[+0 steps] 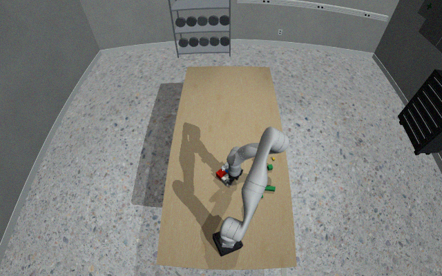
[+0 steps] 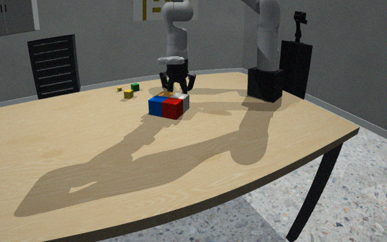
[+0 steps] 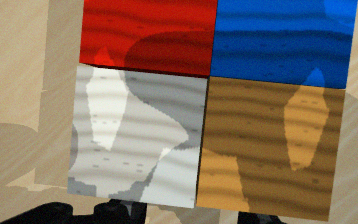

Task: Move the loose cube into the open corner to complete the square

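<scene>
The white cube (image 1: 224,179) (image 2: 185,103) (image 3: 135,120) stands beside the red cube (image 1: 220,174) (image 2: 172,109) (image 3: 150,25) and the orange cube (image 2: 165,94) (image 3: 270,125). The blue cube (image 1: 226,170) (image 2: 155,106) (image 3: 280,45) fills the fourth corner. In the wrist view a thin dark line shows between white and red, and another between white and orange; the outer edges nearly line up. My gripper (image 2: 178,91) (image 3: 192,206) is part-way open, with nothing visible between its fingers. It is at the outer side of the white and orange cubes; its fingertips are partly hidden.
On the wooden table (image 1: 228,100) (image 2: 75,133), a green cube (image 1: 270,167) (image 2: 135,87), a yellow cube (image 2: 128,94) and a small yellow cube (image 1: 273,159) (image 2: 119,89) lie away from the square. A long green block (image 1: 271,188) lies near the table's right edge in the top view.
</scene>
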